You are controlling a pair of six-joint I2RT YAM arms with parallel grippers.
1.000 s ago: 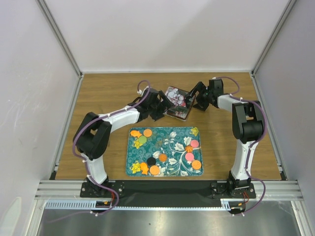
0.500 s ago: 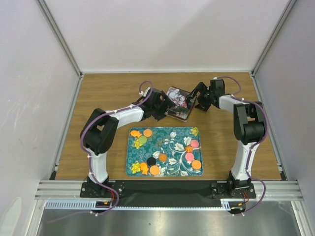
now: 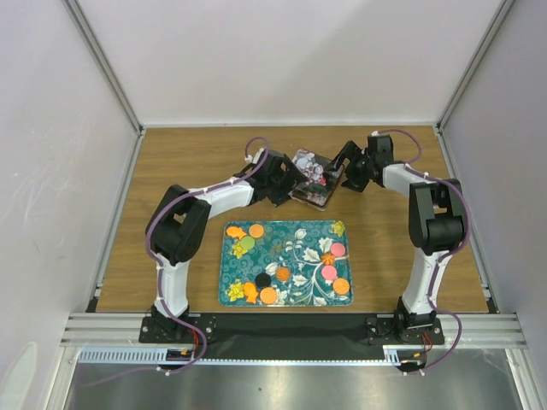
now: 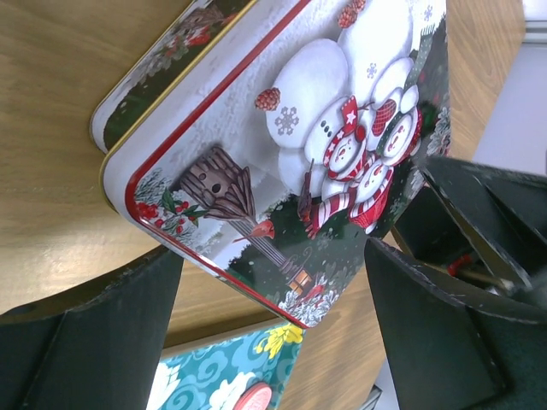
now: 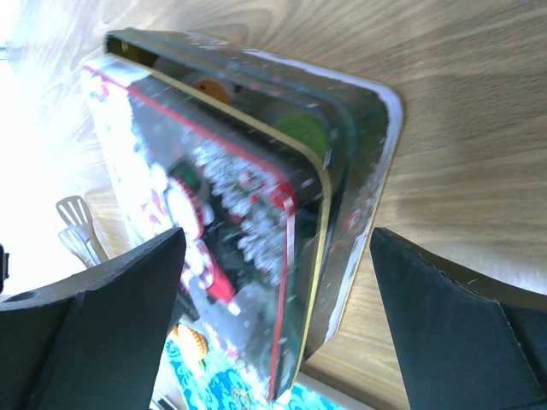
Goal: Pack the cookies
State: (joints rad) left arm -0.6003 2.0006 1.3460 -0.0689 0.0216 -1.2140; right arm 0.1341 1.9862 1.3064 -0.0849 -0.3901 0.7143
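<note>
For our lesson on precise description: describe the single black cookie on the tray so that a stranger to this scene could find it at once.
On the wooden table, find the teal flowered tray lying just beyond the arm bases. In its near half, a little left of centre, sits the black cookie, with orange cookies close by. It is the only black disc on the tray.

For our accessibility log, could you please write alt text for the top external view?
Two arms meet at a printed tin at the back of a wooden table, the left gripper at its left side, the right gripper at its right. In front, a teal tray holds loose orange, pink, green and black cookies.
</note>
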